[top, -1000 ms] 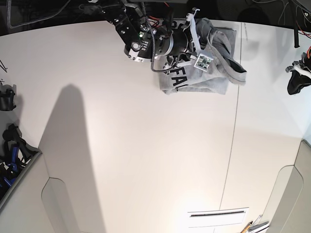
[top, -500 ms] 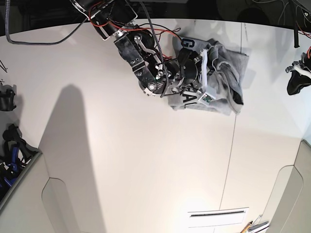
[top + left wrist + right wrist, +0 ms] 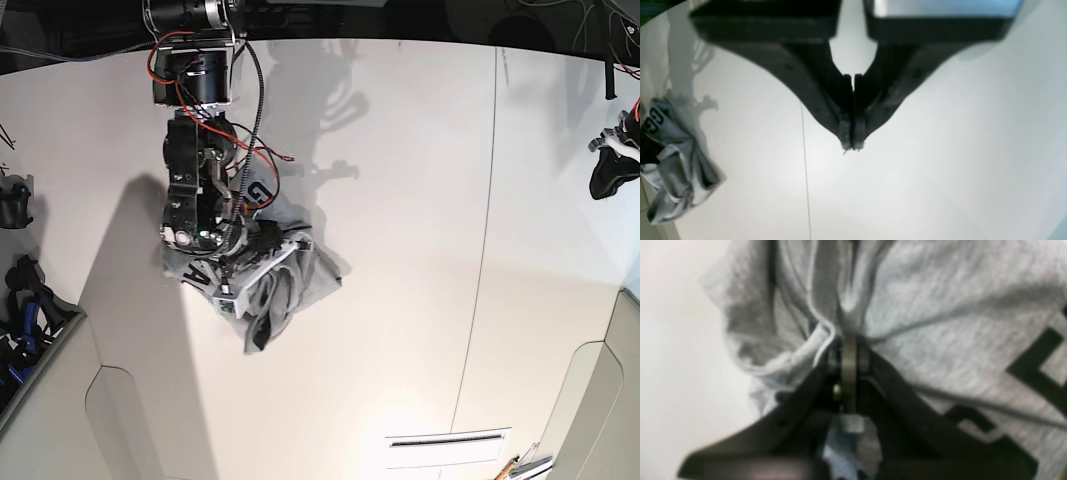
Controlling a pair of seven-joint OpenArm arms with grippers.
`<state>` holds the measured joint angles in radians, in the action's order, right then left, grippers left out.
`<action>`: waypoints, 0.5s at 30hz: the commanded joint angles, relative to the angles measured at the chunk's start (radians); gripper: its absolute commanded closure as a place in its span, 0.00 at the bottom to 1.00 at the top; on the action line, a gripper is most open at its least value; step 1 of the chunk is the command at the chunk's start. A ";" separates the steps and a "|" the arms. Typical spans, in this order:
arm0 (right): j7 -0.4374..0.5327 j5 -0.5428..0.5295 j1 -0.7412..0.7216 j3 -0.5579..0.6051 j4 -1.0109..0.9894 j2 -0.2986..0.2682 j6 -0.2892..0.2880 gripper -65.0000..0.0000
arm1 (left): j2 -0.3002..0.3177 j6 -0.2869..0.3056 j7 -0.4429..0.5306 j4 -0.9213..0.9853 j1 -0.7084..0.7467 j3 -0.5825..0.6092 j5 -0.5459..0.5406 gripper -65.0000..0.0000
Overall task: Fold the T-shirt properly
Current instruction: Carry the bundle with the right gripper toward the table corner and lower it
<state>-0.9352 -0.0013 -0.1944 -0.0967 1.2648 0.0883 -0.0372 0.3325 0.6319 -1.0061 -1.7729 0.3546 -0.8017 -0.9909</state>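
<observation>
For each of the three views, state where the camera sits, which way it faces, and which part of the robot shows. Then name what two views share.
Base: overhead, facing down on the white table; shows the right arm over the bunched T-shirt and the left pincer at the edge.
Left wrist: on the left arm, facing down past its shut left pincer at bare table; the T-shirt lies far off.
Right wrist: on the right arm, looking along the right pincer, shut on the T-shirt.
Shared: all three show the T-shirt's dark lettering.

dark block letters "GG" on the crumpled T-shirt point(image 3: 673, 160), rest hidden
</observation>
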 commanded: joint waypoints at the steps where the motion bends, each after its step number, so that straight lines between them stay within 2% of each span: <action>1: -0.108 0.117 0.023 -0.051 -0.025 -0.039 0.029 1.00 | 0.017 0.004 0.015 -0.018 -0.003 -0.006 -0.024 1.00; 9: -0.120 0.095 0.024 -0.264 -0.025 -0.135 0.023 1.00 | 0.017 0.004 0.015 -0.018 -0.003 -0.006 -0.038 1.00; 15: -0.171 0.042 0.024 -0.372 -0.025 -0.160 0.023 1.00 | 0.017 0.004 0.014 -0.018 -0.003 -0.006 -0.042 1.00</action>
<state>-0.9775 -0.0601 -0.1997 -0.4603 1.2652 -0.0643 -0.0616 0.3325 0.6319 -1.0061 -1.7729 0.3542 -0.8017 -1.0084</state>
